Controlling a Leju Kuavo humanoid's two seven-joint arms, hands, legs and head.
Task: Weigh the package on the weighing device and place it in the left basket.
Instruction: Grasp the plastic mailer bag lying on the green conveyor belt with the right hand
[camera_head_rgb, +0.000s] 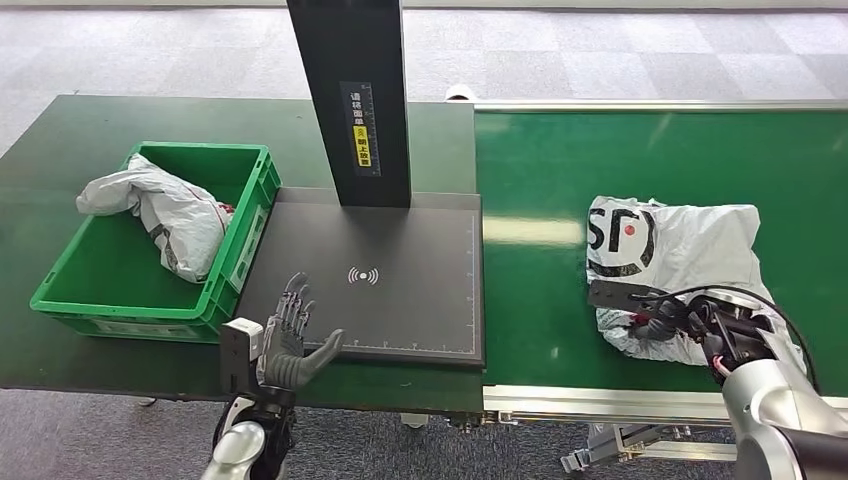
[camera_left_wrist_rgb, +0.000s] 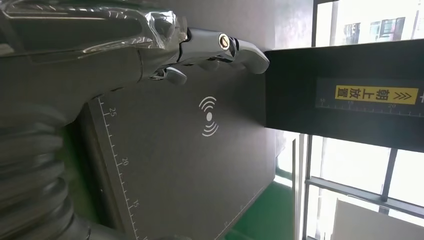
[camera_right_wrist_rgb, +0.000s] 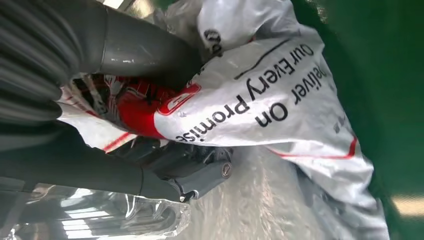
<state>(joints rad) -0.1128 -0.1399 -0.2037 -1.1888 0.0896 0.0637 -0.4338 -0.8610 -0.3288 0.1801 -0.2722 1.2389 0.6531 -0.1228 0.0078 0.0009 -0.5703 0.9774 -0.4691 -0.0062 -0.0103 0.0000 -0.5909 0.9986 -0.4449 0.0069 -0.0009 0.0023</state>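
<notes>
Crumpled white plastic courier package with black lettering and red trim, lying on the green conveyor belt at the right, well apart from the scale. Roughly as broad as long, so no clear long axis; round black logo at its left end, bunched and wrinkled toward the near right corner. Right hand pressed into the near edge of the package, thick thumb and dark fingers closed on a fold of the plastic in the right wrist view. Flat black weighing platform with white signal mark and ruler ticks, right end of the dark green table, nothing on its surface. Tall black post with yellow label rising from its far edge. Left hand hovering over the near left corner of the platform, fingers spread apart, holding nothing. Green plastic basket just left of the platform, another crumpled white bag inside. Grey carpet tiles beyond the table. Open belt beyond the package and on both its sides.
</notes>
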